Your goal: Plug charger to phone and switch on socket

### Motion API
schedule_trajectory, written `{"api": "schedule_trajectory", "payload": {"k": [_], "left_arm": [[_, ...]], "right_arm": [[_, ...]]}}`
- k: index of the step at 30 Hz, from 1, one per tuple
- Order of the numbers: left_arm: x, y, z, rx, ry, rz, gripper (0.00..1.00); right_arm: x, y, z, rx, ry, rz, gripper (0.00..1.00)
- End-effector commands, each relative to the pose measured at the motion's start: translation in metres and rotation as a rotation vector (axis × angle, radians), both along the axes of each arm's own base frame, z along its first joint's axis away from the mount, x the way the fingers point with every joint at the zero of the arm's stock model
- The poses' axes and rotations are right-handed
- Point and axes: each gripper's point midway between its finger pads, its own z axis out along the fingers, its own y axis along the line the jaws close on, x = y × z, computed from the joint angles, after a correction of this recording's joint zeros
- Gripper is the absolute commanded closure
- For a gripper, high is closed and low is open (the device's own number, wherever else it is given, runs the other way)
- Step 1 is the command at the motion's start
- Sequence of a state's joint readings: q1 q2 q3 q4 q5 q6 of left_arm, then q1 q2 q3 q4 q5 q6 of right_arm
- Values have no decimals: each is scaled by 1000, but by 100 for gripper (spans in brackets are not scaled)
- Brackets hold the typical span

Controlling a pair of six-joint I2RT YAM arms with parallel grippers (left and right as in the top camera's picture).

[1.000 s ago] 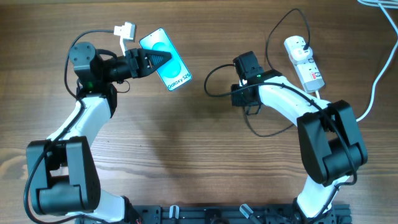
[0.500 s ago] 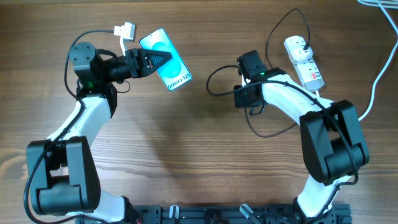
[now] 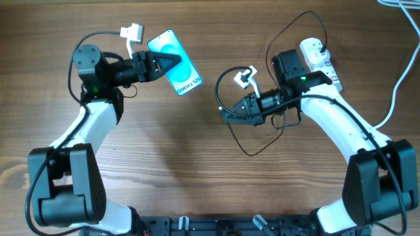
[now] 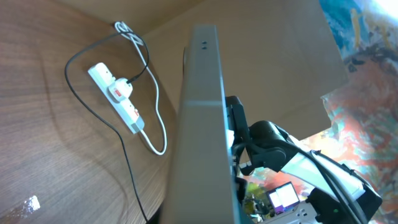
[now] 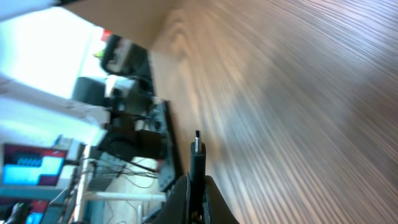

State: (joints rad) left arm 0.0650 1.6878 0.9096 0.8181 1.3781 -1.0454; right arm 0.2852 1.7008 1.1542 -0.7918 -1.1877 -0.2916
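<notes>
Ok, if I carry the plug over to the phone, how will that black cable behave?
Probably floppy: the charger hangs in a loose loop from the right gripper, so it should trail rather than hold shape. It looks thin and light, so little pull on the right hand. The short plug tip sticking out of the grip seems stiff enough to aim.

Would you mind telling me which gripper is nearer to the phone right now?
Left. The left gripper is shut on the phone; the right gripper is well apart from it, holding the plug of the charger.
</notes>
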Motion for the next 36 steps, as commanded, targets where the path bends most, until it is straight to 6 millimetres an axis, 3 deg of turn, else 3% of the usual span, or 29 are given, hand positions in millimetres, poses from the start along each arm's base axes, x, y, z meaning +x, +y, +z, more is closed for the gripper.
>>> {"api": "schedule_trajectory", "payload": {"k": [1, 5, 11, 19, 36], "left_arm": [[-3, -10, 12, -9, -27, -21, 96], [-9, -29, 14, -13, -39, -58, 96], [-16, -32, 13, -9, -37, -98, 96], [-20, -36, 13, -8, -38, -120, 96], [-23, -39, 13, 3, -88, -140, 96]], "right_arm": [[-6, 9, 22, 145, -51, 62, 95], [5, 14, 29, 167, -57, 43, 95], [18, 23, 37, 180, -36, 15, 96], [16, 35, 32, 136, -33, 10, 96], [4, 37, 51, 243, 11, 79, 96]]}}
